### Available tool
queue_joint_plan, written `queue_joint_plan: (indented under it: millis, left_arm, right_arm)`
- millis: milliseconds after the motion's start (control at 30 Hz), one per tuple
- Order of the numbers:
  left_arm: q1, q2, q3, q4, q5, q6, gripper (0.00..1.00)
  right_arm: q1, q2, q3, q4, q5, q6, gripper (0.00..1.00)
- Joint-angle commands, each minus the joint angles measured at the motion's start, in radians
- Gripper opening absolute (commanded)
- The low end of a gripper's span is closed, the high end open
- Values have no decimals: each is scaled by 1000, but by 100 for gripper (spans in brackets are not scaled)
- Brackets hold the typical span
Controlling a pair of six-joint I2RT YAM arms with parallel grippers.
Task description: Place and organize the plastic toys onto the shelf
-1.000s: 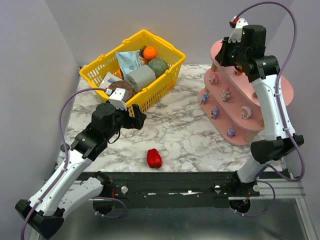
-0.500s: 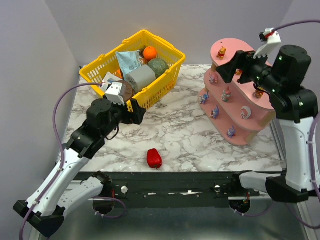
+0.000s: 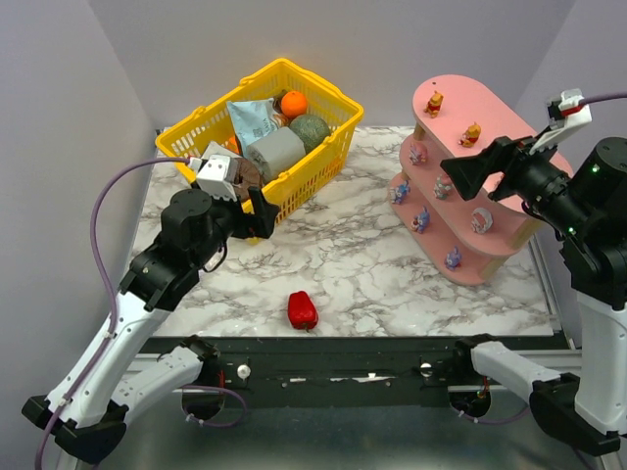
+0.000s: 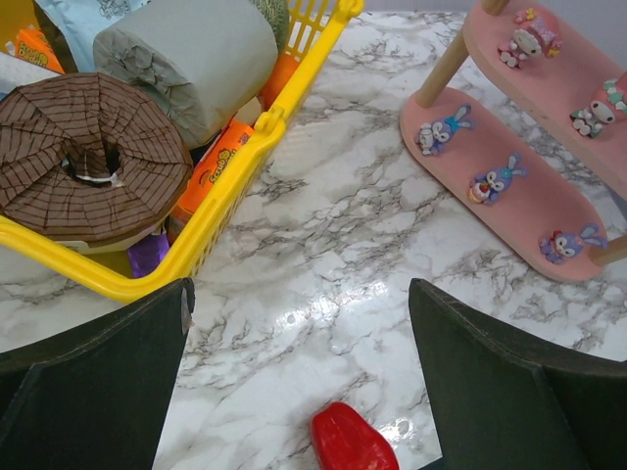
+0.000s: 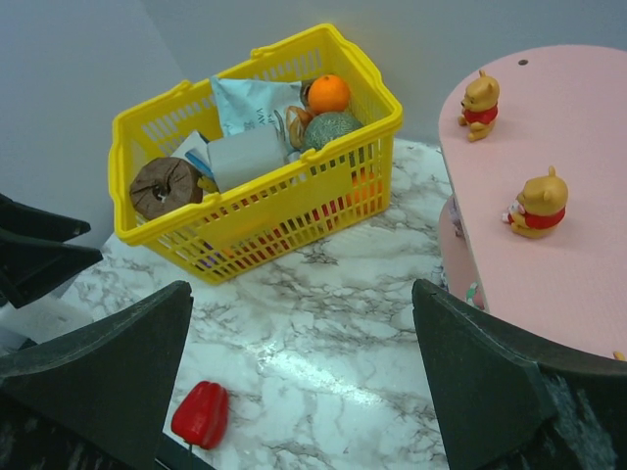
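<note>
Pepper (image 3: 303,310): near the front edge, mid-desk.
Left gripper (image 4: 299,294): fingers spread, empty, beside the basket (image 5: 294,211).
Right gripper (image 5: 302,294): fingers spread, empty, raised by the shelf (image 3: 490,103).
Toys (image 5: 538,204): on all three tiers.
Shelf: right edge.
Basket: far left corner.

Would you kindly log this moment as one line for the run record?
left gripper open, empty, near basket | right gripper open, empty, beside shelf | toys on all three boards | pepper on table
</note>
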Motion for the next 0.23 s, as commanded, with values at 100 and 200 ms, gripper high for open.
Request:
queue_joint_plan:
  millis: [100,200]
  left_arm:
    - [6,-10,44,-26,-19,17,99]
    - [6,0,67,-42,-23,25,99]
  right_arm:
    - [-1,-22,-52,-19,56,-13,100]
    - [0,-33,-63,2,53,-12,100]
